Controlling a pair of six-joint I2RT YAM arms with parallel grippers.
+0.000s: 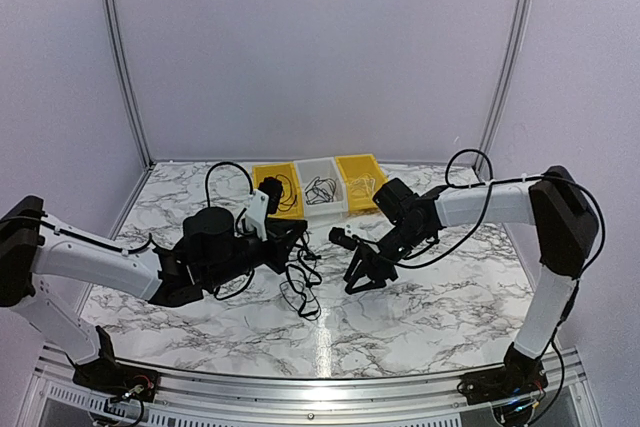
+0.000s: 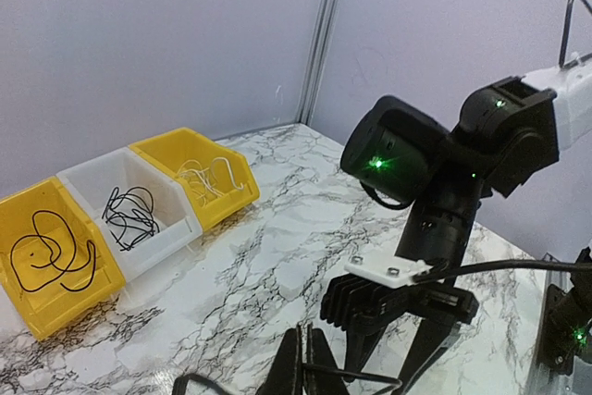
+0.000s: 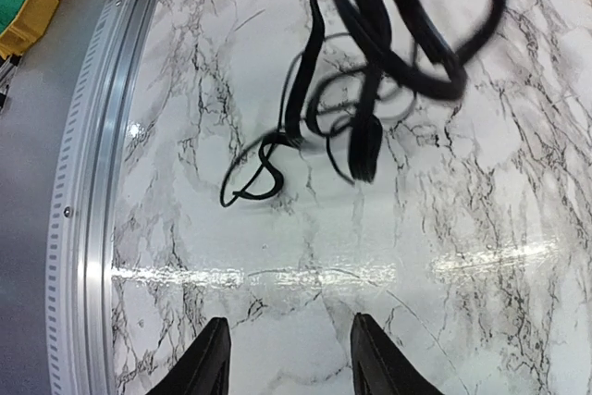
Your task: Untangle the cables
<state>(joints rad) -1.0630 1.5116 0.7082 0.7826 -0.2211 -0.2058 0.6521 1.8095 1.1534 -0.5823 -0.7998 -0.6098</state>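
The cables [image 1: 300, 282] are a loose tangle of thin black cords hanging from my left gripper over the marble table between the two arms. In the left wrist view my left gripper [image 2: 303, 339] is shut on one thin black cable [image 2: 379, 380], which runs off to the right from between the closed fingers. My right gripper [image 3: 289, 321] stands open over bare marble with nothing between its fingers. The tangle [image 3: 370, 53] hangs ahead of it, with a small loop [image 3: 259, 173] nearest. From above, the right gripper [image 1: 362, 282] hangs just right of the tangle.
Three bins line the table's far edge: a yellow bin [image 2: 55, 302] with a black cord, a white bin [image 2: 171, 228] with black cords, and a yellow bin [image 2: 231, 196] with white cords. A metal rail [image 3: 92, 182] runs along the near edge.
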